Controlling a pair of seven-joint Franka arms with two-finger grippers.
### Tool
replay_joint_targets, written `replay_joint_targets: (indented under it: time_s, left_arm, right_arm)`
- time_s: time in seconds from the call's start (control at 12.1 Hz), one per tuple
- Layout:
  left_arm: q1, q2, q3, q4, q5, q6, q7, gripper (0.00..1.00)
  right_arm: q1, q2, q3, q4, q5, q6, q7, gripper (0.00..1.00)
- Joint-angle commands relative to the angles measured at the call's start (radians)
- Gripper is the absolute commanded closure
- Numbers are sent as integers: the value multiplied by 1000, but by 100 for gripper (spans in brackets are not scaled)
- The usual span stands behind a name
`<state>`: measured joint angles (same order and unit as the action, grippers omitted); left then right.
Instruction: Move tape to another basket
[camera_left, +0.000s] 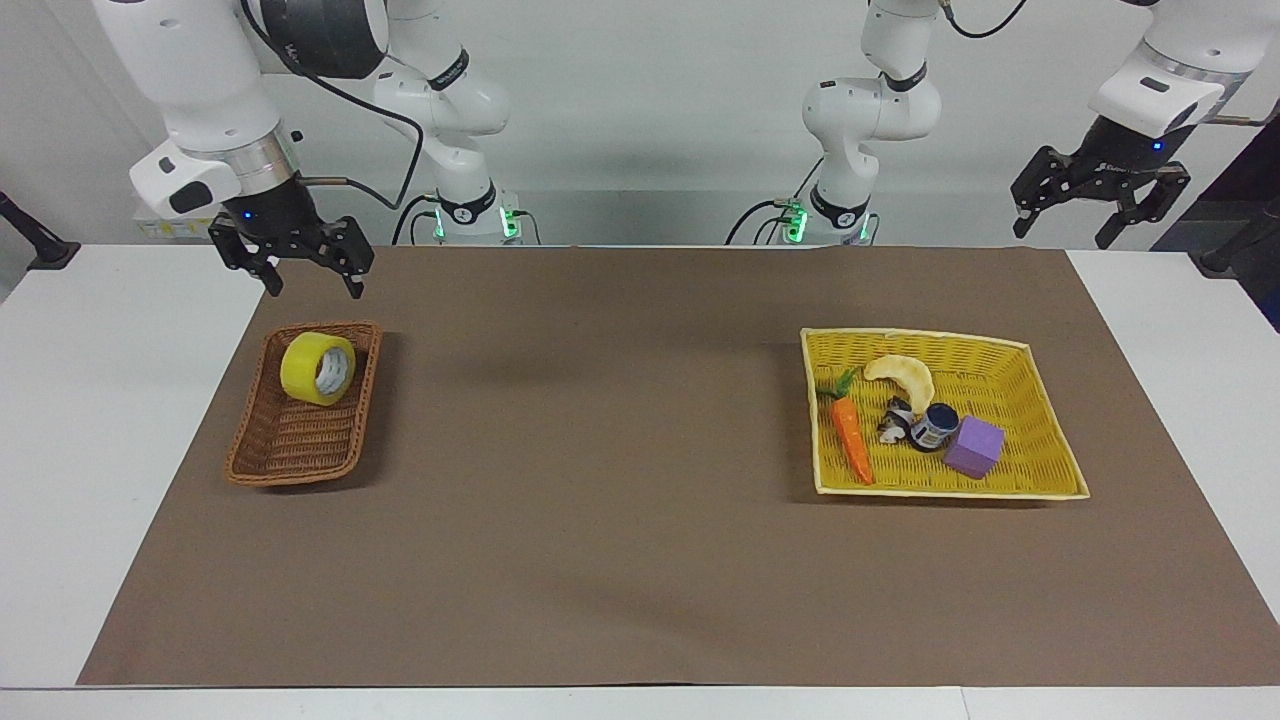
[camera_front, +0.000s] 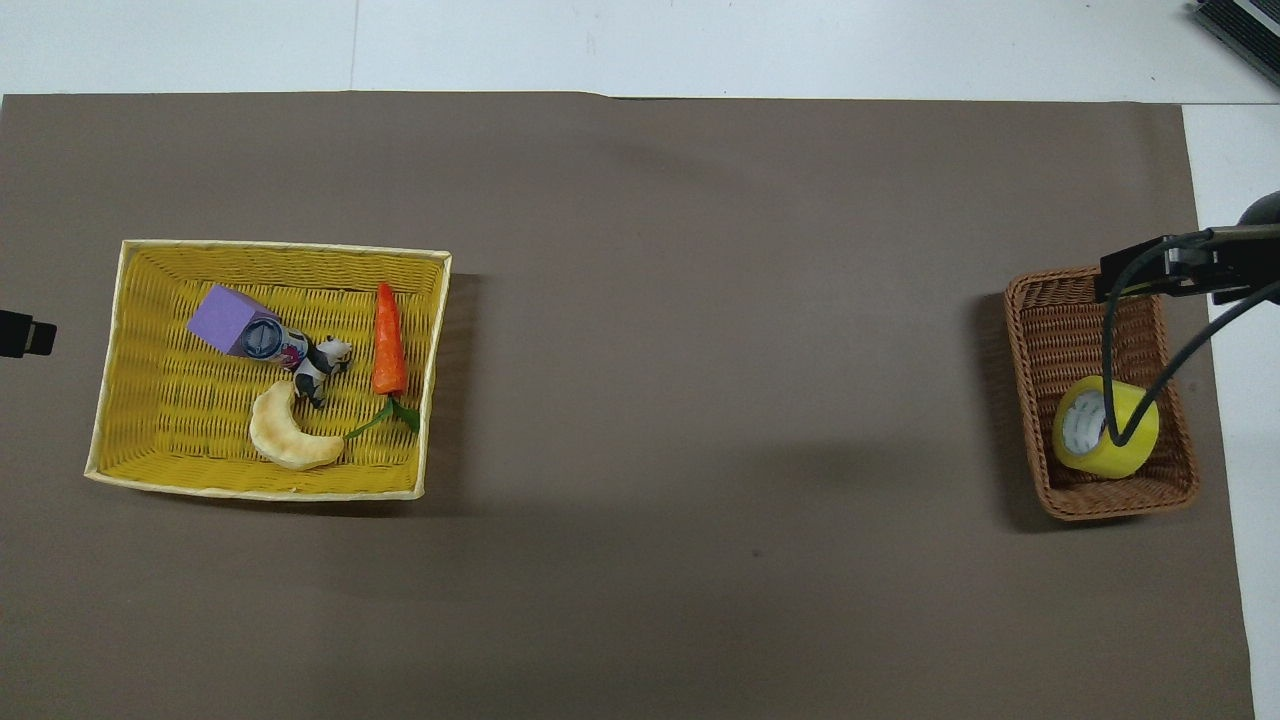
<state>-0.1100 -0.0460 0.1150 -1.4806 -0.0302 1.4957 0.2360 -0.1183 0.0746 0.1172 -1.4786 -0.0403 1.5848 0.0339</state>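
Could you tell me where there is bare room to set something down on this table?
The brown mat lies bare between the wicker basket and the yellow tray. The tray's middle is crowded; the basket holds only the tape.

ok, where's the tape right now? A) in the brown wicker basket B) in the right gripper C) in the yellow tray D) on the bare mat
A: the tape lies in the brown wicker basket, with the open right gripper up in the air, apart from it.
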Motion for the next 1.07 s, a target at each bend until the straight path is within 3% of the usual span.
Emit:
replay_joint_targets:
  time_s: [0.0, 0.17, 0.41, 0.5, 0.99]
  left_arm:
    - [9, -8, -8, 5, 15, -12, 6, 0]
    - [9, -8, -8, 5, 15, -12, 6, 0]
    - [9, -8, -8, 5, 15, -12, 6, 0]
    - [9, -8, -8, 5, 15, -12, 5, 0]
    - [9, -6, -8, 5, 15, -12, 6, 0]
  right_arm:
    - [-6, -4, 1, 9, 11, -19, -12, 0]
    - [6, -1, -8, 9, -1, -12, -17, 0]
    - [121, -9, -166, 18, 5, -35, -23, 0]
    - [124, -9, -181, 21, 4, -38, -25, 0]
    - [128, -28, -169, 34, 23, -88, -23, 0]
